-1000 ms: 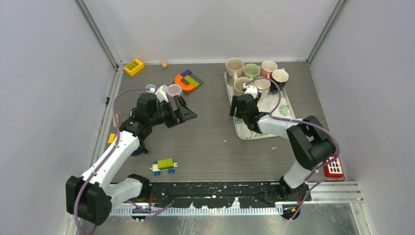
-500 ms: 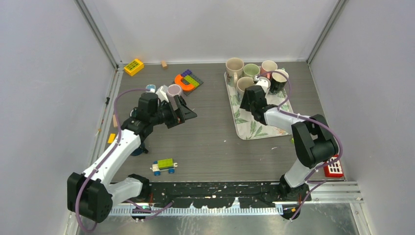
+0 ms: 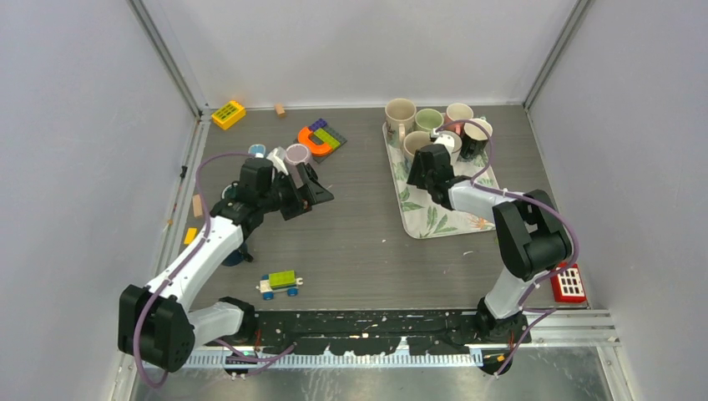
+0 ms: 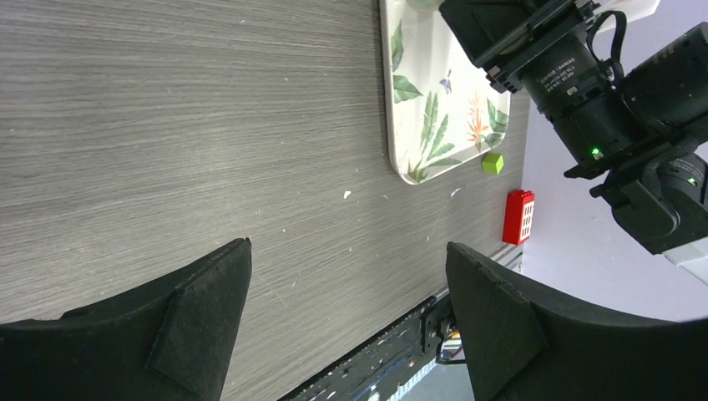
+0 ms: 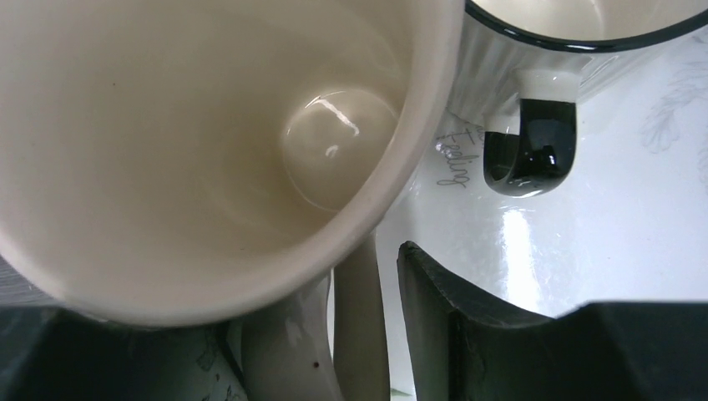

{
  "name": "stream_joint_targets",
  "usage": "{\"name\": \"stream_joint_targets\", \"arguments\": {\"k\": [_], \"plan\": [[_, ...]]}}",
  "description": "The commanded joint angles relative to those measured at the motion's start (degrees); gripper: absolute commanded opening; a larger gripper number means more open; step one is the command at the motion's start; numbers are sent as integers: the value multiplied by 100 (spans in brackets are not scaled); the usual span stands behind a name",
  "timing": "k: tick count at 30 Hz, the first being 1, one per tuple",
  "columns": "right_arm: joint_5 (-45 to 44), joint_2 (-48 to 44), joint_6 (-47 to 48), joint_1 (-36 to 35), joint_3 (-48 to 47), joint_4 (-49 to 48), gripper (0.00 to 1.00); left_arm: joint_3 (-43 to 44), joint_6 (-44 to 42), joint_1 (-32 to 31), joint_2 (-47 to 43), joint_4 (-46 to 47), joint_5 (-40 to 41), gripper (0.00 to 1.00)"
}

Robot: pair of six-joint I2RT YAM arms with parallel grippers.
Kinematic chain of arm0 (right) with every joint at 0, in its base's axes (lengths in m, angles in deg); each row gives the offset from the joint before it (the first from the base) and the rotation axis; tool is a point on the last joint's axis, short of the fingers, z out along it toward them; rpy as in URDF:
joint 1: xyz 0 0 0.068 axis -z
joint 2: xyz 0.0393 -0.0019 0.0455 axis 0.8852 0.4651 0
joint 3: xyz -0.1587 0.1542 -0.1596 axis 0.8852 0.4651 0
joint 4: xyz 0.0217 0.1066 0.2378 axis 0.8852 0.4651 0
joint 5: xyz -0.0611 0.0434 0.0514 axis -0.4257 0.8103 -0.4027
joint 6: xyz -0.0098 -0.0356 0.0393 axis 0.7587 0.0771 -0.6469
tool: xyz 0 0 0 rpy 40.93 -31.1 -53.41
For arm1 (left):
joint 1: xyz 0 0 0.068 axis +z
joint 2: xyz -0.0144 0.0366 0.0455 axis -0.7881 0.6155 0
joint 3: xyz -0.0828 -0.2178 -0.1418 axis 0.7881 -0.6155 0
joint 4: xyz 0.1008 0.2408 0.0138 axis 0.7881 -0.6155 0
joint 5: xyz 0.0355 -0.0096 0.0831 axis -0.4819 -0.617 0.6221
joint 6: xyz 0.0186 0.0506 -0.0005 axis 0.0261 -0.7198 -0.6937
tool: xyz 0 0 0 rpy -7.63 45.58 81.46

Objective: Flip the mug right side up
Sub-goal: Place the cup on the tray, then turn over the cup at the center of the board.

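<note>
A cream mug (image 3: 448, 142) stands rim up on the leaf-patterned tray (image 3: 434, 213), among several other upright mugs. In the right wrist view its open mouth (image 5: 209, 125) fills the frame and its handle (image 5: 361, 334) hangs down between my fingers. My right gripper (image 3: 434, 160) sits around that handle (image 5: 334, 334). A gap shows between the handle and the right finger (image 5: 451, 326), so the jaws stand slightly open. My left gripper (image 3: 313, 194) is wide open and empty above bare table (image 4: 346, 334).
A black-rimmed white mug (image 5: 534, 150) stands right beside the cream one. A pink-lined mug (image 3: 296, 154) sits by my left arm. Coloured bricks (image 3: 320, 138), a yellow block (image 3: 228, 114), a toy car (image 3: 280, 284) and a red block (image 3: 569, 284) lie around.
My right gripper shifted a little up and right at the cream mug, then stayed there. My left arm barely shifted.
</note>
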Motion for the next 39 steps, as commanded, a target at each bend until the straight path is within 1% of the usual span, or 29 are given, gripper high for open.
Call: {"name": "stream_joint_targets", "arguments": {"k": [1, 2, 3, 11, 14, 16, 19, 20, 25, 29, 39], "plan": [[86, -4, -42, 40, -269, -217, 55, 338, -99, 69, 75, 10, 156, 88], [98, -28, -59, 35, -269, -180, 56, 356, -99, 70, 94, -19, 169, 88], [109, -55, -75, 38, -263, -138, 58, 362, -99, 78, 95, -32, 182, 88], [100, -497, -307, 38, -89, 254, 84, 267, -146, 214, -61, -134, 258, 88], [98, -725, -346, 38, 24, 353, 92, 249, -174, 290, -102, -163, 292, 88], [89, -847, -352, 40, 53, 467, 96, 242, -187, 319, -106, -186, 346, 88], [97, -996, -453, 41, 102, 590, 99, 257, -195, 340, -93, -240, 472, 88], [115, -1056, -500, 42, 143, 761, 100, 264, -189, 342, -90, -261, 534, 88], [244, -1388, -788, 36, 343, 1047, 100, 343, -187, 342, -19, -422, 994, 88], [230, -1719, -817, 34, 447, 1345, 100, 504, -195, 342, 112, -601, 1515, 88], [276, -2576, -833, 34, 378, 2080, 100, 1271, -109, 334, 959, -1111, 2803, 88]]}}
